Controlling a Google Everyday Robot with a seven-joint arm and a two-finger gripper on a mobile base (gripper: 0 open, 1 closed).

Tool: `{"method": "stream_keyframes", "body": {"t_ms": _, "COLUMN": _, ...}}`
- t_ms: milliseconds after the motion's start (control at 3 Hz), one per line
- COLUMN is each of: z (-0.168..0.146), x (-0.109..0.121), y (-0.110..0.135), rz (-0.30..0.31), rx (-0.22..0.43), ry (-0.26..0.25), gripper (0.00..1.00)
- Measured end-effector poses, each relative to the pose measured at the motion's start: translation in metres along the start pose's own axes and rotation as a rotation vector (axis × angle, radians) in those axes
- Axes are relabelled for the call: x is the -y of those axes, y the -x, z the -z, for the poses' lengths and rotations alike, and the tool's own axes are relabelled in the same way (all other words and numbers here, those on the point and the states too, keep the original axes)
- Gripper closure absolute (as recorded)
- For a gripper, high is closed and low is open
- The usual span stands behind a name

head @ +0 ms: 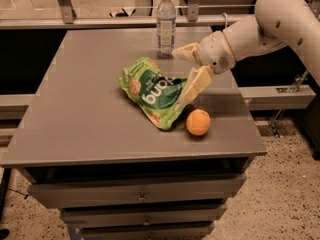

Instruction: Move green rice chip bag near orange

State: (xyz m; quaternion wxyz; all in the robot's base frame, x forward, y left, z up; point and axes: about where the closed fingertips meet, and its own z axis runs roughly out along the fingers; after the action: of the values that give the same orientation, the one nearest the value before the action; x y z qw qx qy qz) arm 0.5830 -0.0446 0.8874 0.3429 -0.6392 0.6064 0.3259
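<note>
The green rice chip bag (151, 92) lies flat on the grey table (85, 119), its lower corner close to the orange (198, 122), which sits near the front right edge. My gripper (186, 71) hovers at the bag's right edge, just above and behind the orange. Its two tan fingers are spread wide apart, one (184, 52) pointing back toward the bottle, the other (196, 85) angled down over the bag's edge. Nothing is held between them.
A clear plastic water bottle (165, 24) stands upright at the back of the table, just behind the gripper. My white arm (270, 21) reaches in from the right. Drawers (140, 196) are below the tabletop.
</note>
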Motion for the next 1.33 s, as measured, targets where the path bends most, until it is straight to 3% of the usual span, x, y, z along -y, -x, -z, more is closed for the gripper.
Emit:
{"method": "stream_keyframes", "body": {"t_ms": 333, "z": 0.025, "x": -0.005, "y": 0.001, "rz": -0.044, "rx": 0.06, "ry": -0.098, "gripper": 0.0}}
{"method": "stream_keyframes", "body": {"t_ms": 667, "z": 0.075, "x": -0.011, "y": 0.002, "rz": -0.071, "rx": 0.151, "ry": -0.28, "gripper": 0.0}}
{"method": "stream_keyframes", "body": {"t_ms": 1000, "z": 0.139, "x": -0.014, "y": 0.001, "rz": -0.077, "rx": 0.241, "ry": -0.495, "gripper": 0.0}}
{"method": "stream_keyframes", "body": {"t_ms": 1333, "z": 0.155, "x": -0.014, "y": -0.005, "rz": -0.089, "rx": 0.246, "ry": -0.542, "gripper": 0.0}}
